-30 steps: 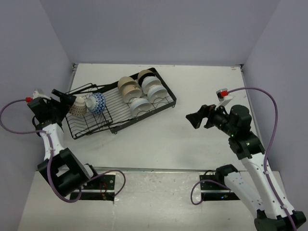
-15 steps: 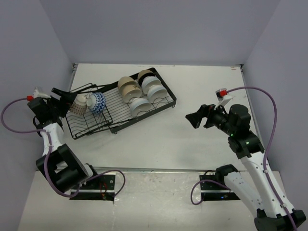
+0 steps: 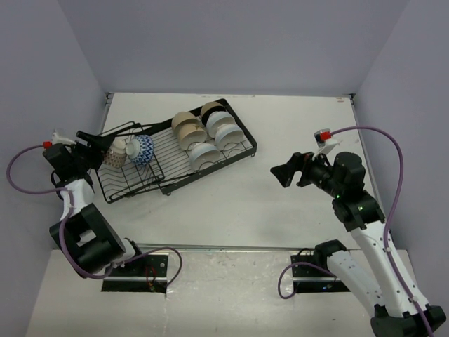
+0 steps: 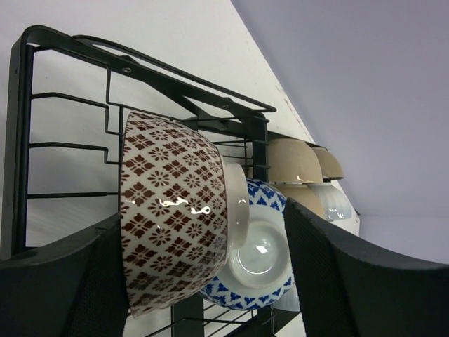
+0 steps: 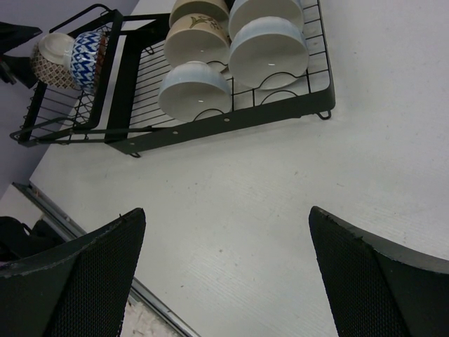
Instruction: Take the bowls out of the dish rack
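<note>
The bowls (image 3: 203,153) all sit in the dish rack (image 3: 165,151), and I count eight of them. The rack lies at a slant on the far left part of the desk (image 3: 295,126), with its deeper basket end nearest my left arm.

In that basket two bowls lie on their sides, close against each other. One is a brown-patterned bowl (image 4: 172,217) with a white foot ring. Just to the right of it is a blue-and-white bowl (image 4: 242,295). On the slotted section at the other end, three beige bowls (image 5: 196,43) and three white bowls (image 5: 270,50) are propped on edge in a tight cluster.

My left tool (image 4: 203,225) is at the basket end with its fingers (image 4: 56,281) apart, one on each side of the brown-patterned bowl. In the left wrist view the bowl's rim lies right up against one finger. A clear gap shows between the bowl's foot and the other finger, so I read the tool as straddling the bowl and not clamped on it. From the top view I cannot tell whether that first finger truly touches the rim.

My right tool (image 5: 226,213) hangs over bare desk on the right side, well apart from the rack. Its fingers are spread wide with nothing between them. It points toward the rack, and its wrist camera takes in part of the rack across the desk.
</note>
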Robot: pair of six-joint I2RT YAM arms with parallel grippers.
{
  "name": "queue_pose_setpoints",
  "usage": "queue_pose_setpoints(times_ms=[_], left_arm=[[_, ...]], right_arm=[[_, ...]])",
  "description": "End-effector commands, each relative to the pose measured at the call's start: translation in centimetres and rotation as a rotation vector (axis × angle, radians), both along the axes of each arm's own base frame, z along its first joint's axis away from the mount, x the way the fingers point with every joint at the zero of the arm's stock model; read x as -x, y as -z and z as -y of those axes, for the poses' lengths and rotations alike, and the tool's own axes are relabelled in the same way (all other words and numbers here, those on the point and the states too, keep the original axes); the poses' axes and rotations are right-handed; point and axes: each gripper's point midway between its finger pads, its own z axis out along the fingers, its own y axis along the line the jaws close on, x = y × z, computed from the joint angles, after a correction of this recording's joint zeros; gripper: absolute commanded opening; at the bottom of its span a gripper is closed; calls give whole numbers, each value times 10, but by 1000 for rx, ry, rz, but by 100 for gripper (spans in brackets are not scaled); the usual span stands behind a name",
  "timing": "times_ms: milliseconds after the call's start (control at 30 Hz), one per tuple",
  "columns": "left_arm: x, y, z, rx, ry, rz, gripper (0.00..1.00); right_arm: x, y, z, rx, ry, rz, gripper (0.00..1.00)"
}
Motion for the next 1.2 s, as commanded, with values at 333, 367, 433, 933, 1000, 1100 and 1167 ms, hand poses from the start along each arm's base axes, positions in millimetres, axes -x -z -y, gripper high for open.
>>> queue_pose_setpoints(times_ms=[333,367,433,933,1000,1100,1167], left_arm=[[-7,-9,0,17,9,57,51],[-7,-8,0,20,10,55,51],[-8,-6,-1,25,5,50,48],[-18,-5,-6,40,-4,42,0],[-19,-9,-5,38,-1,45,0],[-19,-20,-6,15,4,67,0],[-19,-33,-9,-19,-9,83,0]], right_arm=[[4,-26,-2,-12,-24,86,99],[4,-26,-1,-13,-22,89,99],[5,-29,-1,-14,-19,97,99],[5,-29,2,-10,-8,107,99],[5,-28,2,-9,-5,106,99],[5,-29,2,-10,-4,109,99],[5,-30,2,-10,-4,110,99]])
